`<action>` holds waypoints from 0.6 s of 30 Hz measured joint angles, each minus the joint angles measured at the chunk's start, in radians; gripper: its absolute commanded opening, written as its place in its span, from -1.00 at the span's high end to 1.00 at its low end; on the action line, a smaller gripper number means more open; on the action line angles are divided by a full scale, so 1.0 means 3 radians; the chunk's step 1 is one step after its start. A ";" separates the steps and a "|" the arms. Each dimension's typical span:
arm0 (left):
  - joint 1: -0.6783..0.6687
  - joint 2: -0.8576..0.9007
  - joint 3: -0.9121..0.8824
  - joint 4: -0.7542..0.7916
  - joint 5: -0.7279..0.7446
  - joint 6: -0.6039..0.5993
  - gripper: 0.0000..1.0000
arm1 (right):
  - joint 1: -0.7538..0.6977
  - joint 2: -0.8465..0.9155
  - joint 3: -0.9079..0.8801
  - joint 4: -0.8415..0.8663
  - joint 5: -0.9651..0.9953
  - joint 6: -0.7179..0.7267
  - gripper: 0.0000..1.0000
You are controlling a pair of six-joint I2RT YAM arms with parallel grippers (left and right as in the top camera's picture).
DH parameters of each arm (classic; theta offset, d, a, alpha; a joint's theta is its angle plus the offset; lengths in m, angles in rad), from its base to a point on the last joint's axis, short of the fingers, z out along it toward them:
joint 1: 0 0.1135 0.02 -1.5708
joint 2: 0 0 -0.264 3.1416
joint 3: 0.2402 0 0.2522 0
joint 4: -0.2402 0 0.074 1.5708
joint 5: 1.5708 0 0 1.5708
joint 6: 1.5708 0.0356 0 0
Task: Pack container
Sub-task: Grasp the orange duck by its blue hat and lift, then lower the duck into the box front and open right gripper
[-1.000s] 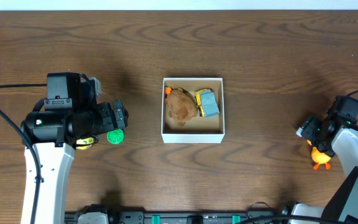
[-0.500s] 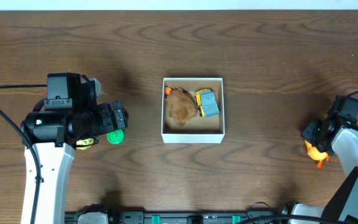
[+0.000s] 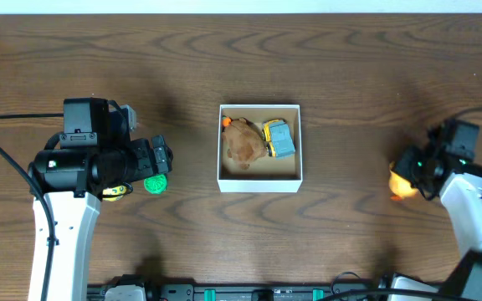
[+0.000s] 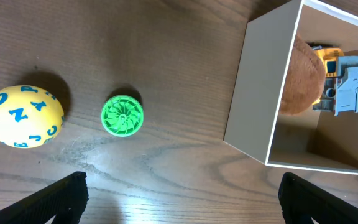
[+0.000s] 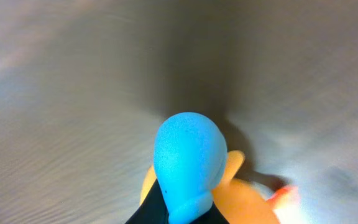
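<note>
Right gripper, clamping orange toy, moved left — wrist view shows its blue head; left gripper gapes.

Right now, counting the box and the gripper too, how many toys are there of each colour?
Brown: 1, plush toy in the container
Yellow and grey: 1, toy truck in the container
Green: 1, round toy on the table
Yellow, blue letters: 1, ball on the table
Yellow-orange: 1, small toy in the right gripper
Total: 5
</note>
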 measured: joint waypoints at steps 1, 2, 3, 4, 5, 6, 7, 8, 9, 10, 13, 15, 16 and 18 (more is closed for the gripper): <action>0.0000 0.0000 0.0000 0.0000 0.0000 0.0000 -0.96 | 0.0113 -0.0062 0.0079 -0.0028 -0.0039 -0.0034 0.97; 0.0000 0.0000 0.0000 0.0000 0.0000 0.0000 -0.96 | 0.0225 -0.0117 0.0163 -0.0066 -0.0065 -0.0062 0.98; 0.0000 0.0000 0.0000 -0.0003 0.0000 0.0000 -0.96 | 0.0413 -0.0197 0.0305 -0.0118 -0.0080 -0.0108 0.98; 0.0000 0.0000 0.0000 -0.0003 0.0001 0.0001 -0.96 | 0.0525 -0.0243 0.0399 -0.0139 -0.0109 -0.0132 0.98; 0.0000 0.0000 0.0000 -0.0004 0.0000 0.0000 -0.96 | 0.0661 -0.0282 0.0510 -0.0173 -0.0128 -0.0156 0.97; 0.0000 0.0000 0.0000 -0.0003 0.0000 0.0000 -0.96 | 0.0841 -0.0322 0.0674 -0.0234 -0.0132 -0.0197 0.98; 0.0000 0.0000 0.0000 -0.0004 0.0000 0.0000 -0.96 | 0.0974 -0.0334 0.0753 -0.0247 -0.0142 -0.0216 0.97; 0.0000 0.0000 0.0000 -0.0005 0.0000 0.0000 -0.96 | 0.1153 -0.0345 0.0868 -0.0263 -0.0153 -0.0237 0.98; 0.0000 0.0000 0.0000 -0.0004 0.0000 0.0000 -0.96 | 0.1319 -0.0346 0.0960 -0.0267 -0.0146 -0.0252 0.97; 0.0000 0.0000 0.0000 -0.0005 0.0000 0.0000 -0.96 | 0.1438 -0.0347 0.1024 -0.0264 -0.0149 -0.0271 0.97; 0.0000 0.0000 0.0000 -0.0006 0.0000 0.0000 -0.96 | 0.1872 -0.0350 0.1144 -0.0245 -0.0126 -0.0312 0.98; 0.0000 0.0000 0.0000 -0.0005 0.0000 0.0000 -0.96 | 0.2089 -0.0340 0.1147 -0.0238 -0.0098 -0.0323 0.98; 0.0000 0.0000 0.0000 -0.0005 0.0000 0.0000 -0.96 | 0.2171 -0.0327 0.1147 -0.0239 -0.0094 -0.0326 0.98; 0.0000 0.0000 0.0000 0.0000 0.0000 0.0000 -0.96 | 0.2342 -0.0259 0.1147 -0.0235 -0.0078 -0.0334 0.98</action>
